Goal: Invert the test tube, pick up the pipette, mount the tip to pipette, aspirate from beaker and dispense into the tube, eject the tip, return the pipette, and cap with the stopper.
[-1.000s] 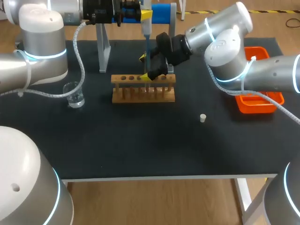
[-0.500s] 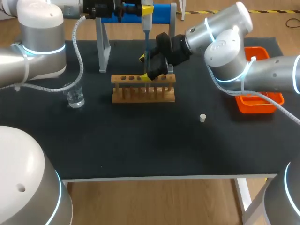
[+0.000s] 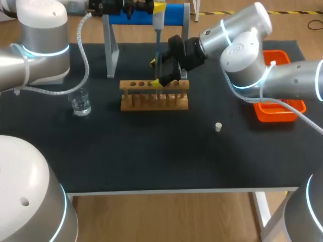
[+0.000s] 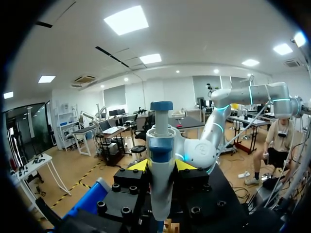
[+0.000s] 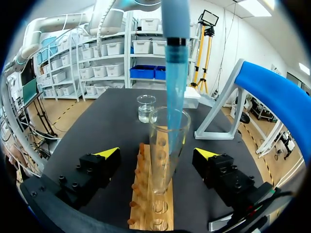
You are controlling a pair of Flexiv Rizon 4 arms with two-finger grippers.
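Pipette (image 4: 161, 141) upright, clamped in left gripper (image 4: 161, 166), directly above rack (image 5: 145, 204). Blue tip (image 5: 174, 87) points straight down, its end inside mouth of test tube (image 5: 165, 170), axes aligned. Right gripper (image 5: 158, 153) fingers spread either side of tube, not touching. Likely exit: straight up.

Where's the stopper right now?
The stopper sits on the table in the head view, on the right side, between the wooden rack and the orange tray, touching neither.
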